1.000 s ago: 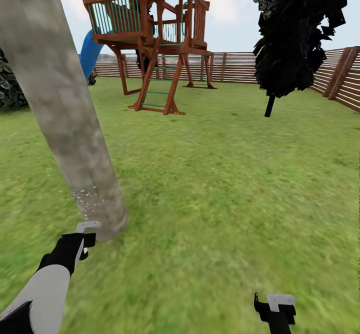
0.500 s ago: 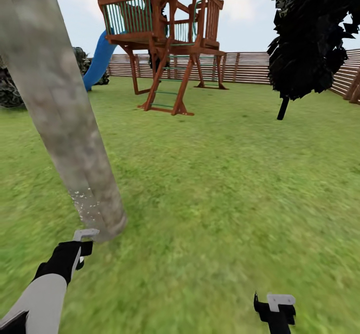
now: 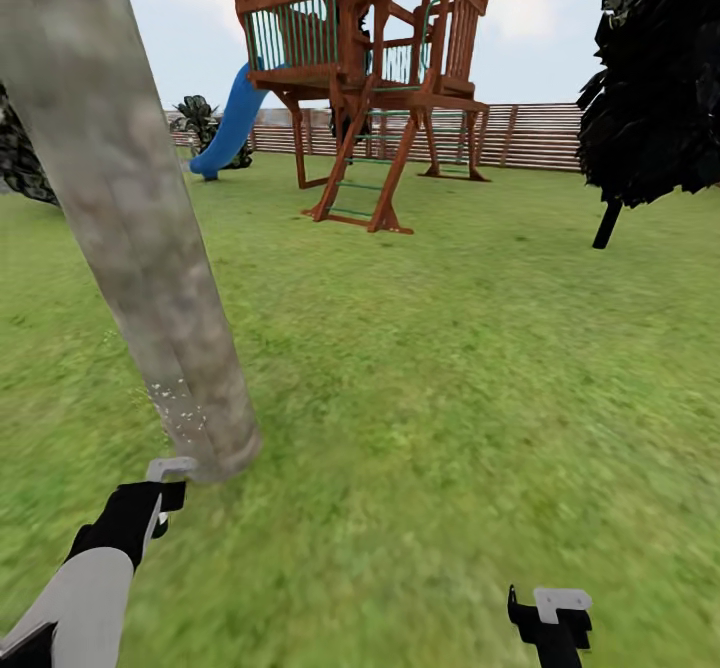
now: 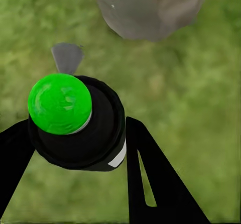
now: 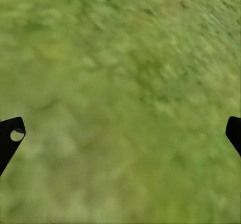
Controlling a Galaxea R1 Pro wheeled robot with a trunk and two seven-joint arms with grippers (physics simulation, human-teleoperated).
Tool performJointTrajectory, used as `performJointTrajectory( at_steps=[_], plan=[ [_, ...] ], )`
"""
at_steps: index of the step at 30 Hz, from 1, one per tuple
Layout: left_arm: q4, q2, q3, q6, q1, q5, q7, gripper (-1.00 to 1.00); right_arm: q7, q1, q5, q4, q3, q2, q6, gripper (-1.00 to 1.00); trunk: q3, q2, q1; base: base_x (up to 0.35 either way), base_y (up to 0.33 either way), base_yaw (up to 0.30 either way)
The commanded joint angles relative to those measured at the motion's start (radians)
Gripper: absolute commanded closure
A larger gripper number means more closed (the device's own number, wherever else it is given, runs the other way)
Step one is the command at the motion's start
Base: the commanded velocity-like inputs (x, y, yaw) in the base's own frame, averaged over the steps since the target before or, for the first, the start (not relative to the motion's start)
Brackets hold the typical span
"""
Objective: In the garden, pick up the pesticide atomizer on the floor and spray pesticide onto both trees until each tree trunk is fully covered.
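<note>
Where the left claw (image 4: 95,148) closes its two dark fingers around the pesticide atomizer (image 4: 75,126), the left wrist view shows a black round body topped by a bright green cap, with a grey nozzle tip pointing toward the base of the tree trunk (image 4: 150,8). What the atomizer holds inside cannot be seen. From the head view the left claw (image 3: 160,493) sits just beside the foot of the tree trunk (image 3: 130,208), and tiny white specks of pesticide (image 3: 175,403) dot the lower bark. That trunk is cut off by the top edge, its crown hidden. Low on the right, the right claw (image 3: 550,613) hangs over the floor (image 3: 450,398), its fingers spread wide and holding nothing, only their tips (image 5: 11,136) showing against blurred grass.
</note>
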Motion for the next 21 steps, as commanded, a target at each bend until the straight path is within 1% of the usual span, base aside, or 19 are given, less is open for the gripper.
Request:
performJointTrajectory(
  at_steps=[1,4,10,14,16,21],
  plan=[
    [0.0,0.0,0.0,0.0,0.0,0.0,0.0,1.0,0.0,0.0,0.001,0.0,0.001,0.0,0.0,-1.0,0.0,0.0,0.0,-0.009,-0.025,0.275],
    [-0.001,-0.003,0.001,-0.001,0.0,0.001,0.0,1.0,0.0,0.0,0.0,0.0,0.001,0.0,0.0,-1.0,0.0,0.0,0.0,-0.002,-0.103,0.123],
    [-0.003,-0.006,0.005,-0.002,0.0,0.001,0.0,1.0,0.0,0.0,0.001,0.0,0.001,0.0,-0.001,-1.0,0.0,0.0,0.0,0.0,-0.264,0.021],
    [-0.004,-0.006,0.006,-0.002,0.0,0.001,0.0,1.0,0.0,0.0,0.001,0.0,0.001,0.0,-0.001,-1.0,0.0,0.0,0.0,0.001,-0.272,0.25],
    [-0.003,-0.007,0.006,-0.002,0.0,0.001,0.0,1.0,0.0,0.0,0.0,0.0,0.001,0.0,-0.001,-1.0,0.0,0.0,0.0,0.137,-0.252,0.191],
    [-0.002,-0.008,0.005,-0.002,0.0,0.001,0.0,1.0,0.001,0.0,0.001,0.0,0.001,-0.001,-0.001,-1.0,0.0,0.0,0.0,0.226,-0.205,0.013]
  ],
)
